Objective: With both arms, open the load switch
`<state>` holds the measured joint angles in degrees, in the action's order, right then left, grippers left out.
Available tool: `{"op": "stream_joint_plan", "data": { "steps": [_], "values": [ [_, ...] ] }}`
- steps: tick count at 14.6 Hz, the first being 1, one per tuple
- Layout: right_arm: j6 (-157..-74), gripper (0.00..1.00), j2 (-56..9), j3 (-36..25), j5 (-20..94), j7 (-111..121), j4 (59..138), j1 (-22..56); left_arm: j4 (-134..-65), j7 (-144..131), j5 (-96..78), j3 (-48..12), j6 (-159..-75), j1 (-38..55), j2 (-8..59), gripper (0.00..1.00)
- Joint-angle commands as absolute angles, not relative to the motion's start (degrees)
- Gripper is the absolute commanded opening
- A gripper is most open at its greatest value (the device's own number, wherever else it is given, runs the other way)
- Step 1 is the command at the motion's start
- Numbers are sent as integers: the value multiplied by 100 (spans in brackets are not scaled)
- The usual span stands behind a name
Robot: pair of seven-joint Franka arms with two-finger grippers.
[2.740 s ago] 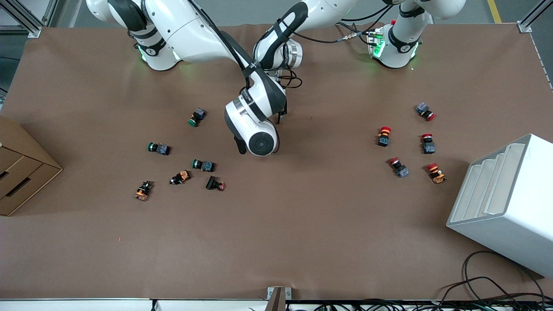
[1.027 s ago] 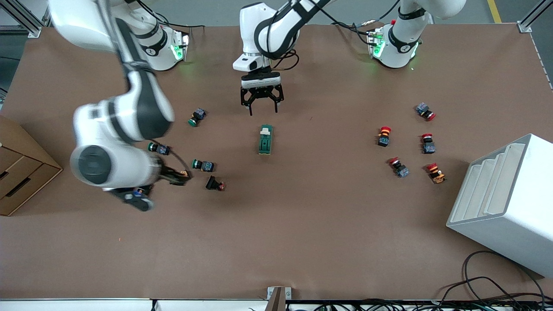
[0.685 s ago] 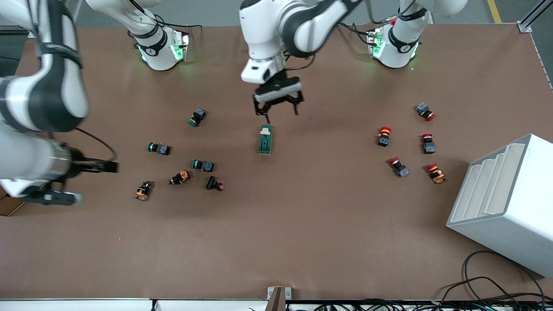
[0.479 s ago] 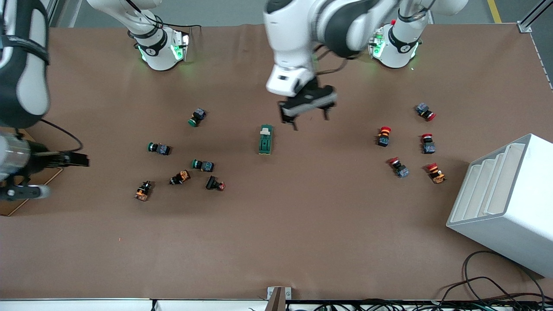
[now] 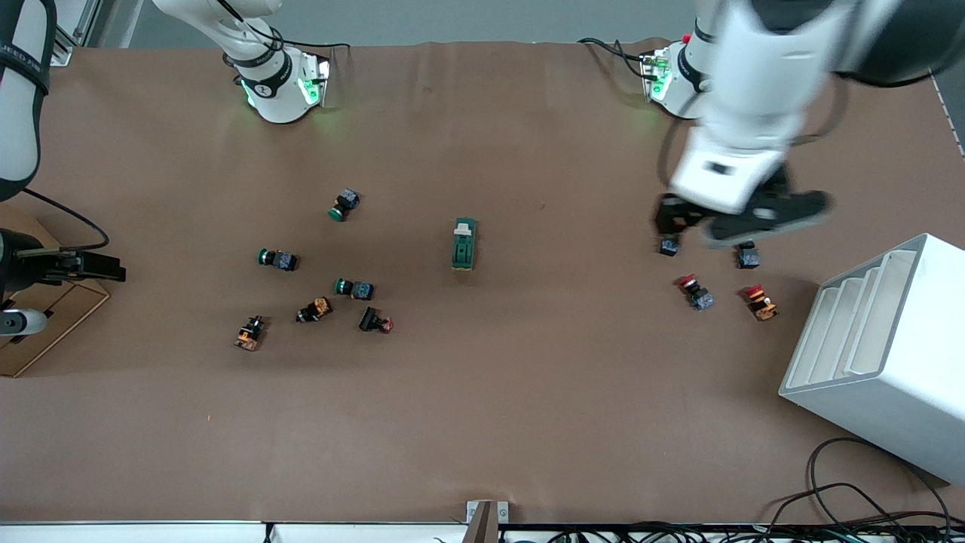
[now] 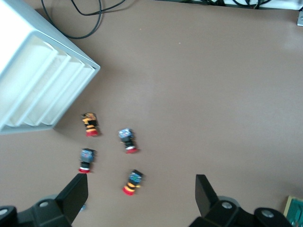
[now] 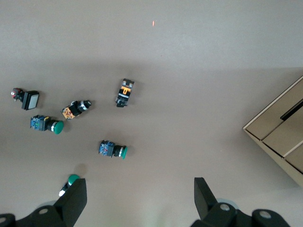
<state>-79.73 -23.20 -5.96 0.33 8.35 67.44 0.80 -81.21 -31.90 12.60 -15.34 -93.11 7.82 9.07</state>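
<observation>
The load switch (image 5: 464, 243), a dark-green block with a white toggle, lies alone on the brown table's middle; its green corner (image 6: 296, 209) shows at the edge of the left wrist view. My left gripper (image 5: 705, 230) hangs open and empty over the red-capped push-buttons toward the left arm's end of the table. In the left wrist view the left gripper (image 6: 140, 196) has several red-capped buttons (image 6: 133, 181) below it. My right gripper (image 5: 113, 270) is open and empty beside the cardboard box; in the right wrist view the right gripper (image 7: 137, 198) is over bare table near the green-capped buttons.
Green-capped push-buttons (image 5: 277, 259) and orange-bodied parts (image 5: 315, 309) lie scattered toward the right arm's end. Red-capped buttons (image 5: 697, 292) lie toward the left arm's end, next to a white slotted rack (image 5: 882, 354). A cardboard box (image 5: 38, 317) sits at the right arm's end.
Both arms have swung away from the load switch: the left toward the red buttons, the right out to the cardboard box. The switch now lies uncovered and has not moved.
</observation>
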Motion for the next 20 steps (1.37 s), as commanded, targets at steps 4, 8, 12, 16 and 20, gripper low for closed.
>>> {"op": "stream_joint_plan", "data": {
  "steps": [4,8,12,16,20],
  "values": [
    [-7585,100,-2048,-518,18,809,6776,44,-8701,-1286,388,-925,-8957,123,-25,100],
    [-7558,100,-1917,-501,35,791,6776,-105,-9183,-379,-97,-317,-8692,149,-482,100],
    [-7541,100,-1591,-475,53,607,6978,-141,-9396,-352,-35,-334,-8692,228,-729,100],
    [-7629,100,-995,-475,35,598,7636,-114,-9378,-203,9,-343,-8710,211,-730,100],
    [-7594,100,-546,-448,9,265,8024,-97,-9343,-184,17,-360,-8710,220,-721,100]
  ]
}}
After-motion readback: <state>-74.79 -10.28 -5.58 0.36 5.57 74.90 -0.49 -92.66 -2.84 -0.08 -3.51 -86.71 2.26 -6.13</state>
